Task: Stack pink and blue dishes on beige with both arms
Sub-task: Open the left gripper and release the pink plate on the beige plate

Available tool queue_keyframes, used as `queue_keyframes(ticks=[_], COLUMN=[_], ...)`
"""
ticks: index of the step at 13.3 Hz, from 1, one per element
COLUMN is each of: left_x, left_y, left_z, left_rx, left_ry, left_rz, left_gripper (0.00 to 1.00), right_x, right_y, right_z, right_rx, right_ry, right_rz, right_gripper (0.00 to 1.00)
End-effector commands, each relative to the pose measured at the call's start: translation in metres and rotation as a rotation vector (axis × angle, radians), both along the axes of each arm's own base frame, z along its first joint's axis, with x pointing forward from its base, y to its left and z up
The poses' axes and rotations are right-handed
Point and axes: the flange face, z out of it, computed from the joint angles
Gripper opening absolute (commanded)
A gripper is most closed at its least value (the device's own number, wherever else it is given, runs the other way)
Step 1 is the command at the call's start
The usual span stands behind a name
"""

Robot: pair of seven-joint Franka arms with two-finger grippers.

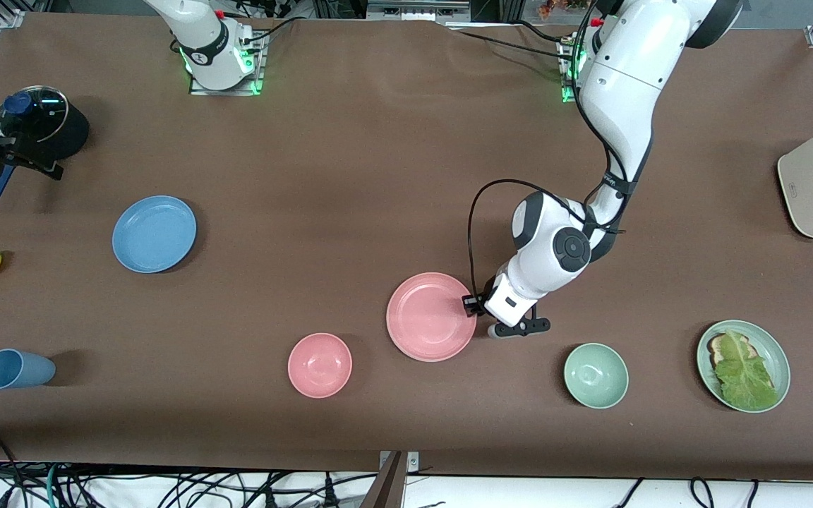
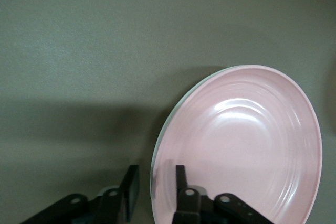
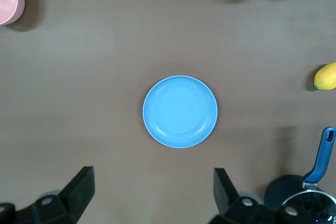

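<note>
- My left gripper [image 2: 155, 176] is low at the table, at the three o'clock edge of the pink plate [image 1: 429, 317] as the front view shows it
- Its fingers [image 2: 129, 188] stand apart with the plate's rim in the gap, one outside the rim and one over the plate; neither presses on it
- The pink plate lies flat near the middle of the table; in the left wrist view a thin pale edge [image 2: 181, 102] shows under its rim, and I cannot tell what it belongs to
- My right gripper [image 3: 153, 173] hangs high over the blue plate [image 1: 154, 233], its fingers spread wide and holding nothing
- The blue plate lies flat between nine and ten o'clock from the pink plate, well apart, toward the right arm's end
- The pink bowl [image 1: 320, 365] sits at eight o'clock from the pink plate and the green bowl [image 1: 595, 375] at four o'clock
- The blue cup [image 1: 17, 368] lies on its side at seven o'clock from the blue plate
</note>
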Motion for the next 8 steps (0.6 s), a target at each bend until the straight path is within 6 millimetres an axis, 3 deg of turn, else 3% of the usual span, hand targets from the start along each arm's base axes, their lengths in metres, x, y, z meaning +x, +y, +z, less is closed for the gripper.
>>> queue_keyframes(ticks=[1,2,3,6,8], left_x=[0.008,0.009,0.012,0.013,0.013], left_y=[-0.001,0.001,0.006,0.028,0.039], left_z=[0.010,0.018,0.023,0.065,0.082], left_rx=[0.015,0.012,0.013,0.029,0.066], left_ry=[-0.027,-0.031,-0.031,0.047,0.068], left_rz=[0.007,0.008,0.012,-0.004,-0.039], left_gripper=[0.73,0.90,0.99,0.99,0.99], right_x=[-0.003,-0.003,-0.003,-0.002,0.006], right_y=[0.000,0.000,0.000,0.000,0.001], right_z=[0.003,0.003,0.003,0.002,-0.026], right_rx=[0.011,0.011,0.011,0.011,-0.001], right_ry=[-0.003,-0.003,-0.003,0.000,0.067], right_rz=[0.001,0.001,0.001,0.001,0.005], right_gripper=[1.00,1.00,1.00,1.00,1.00])
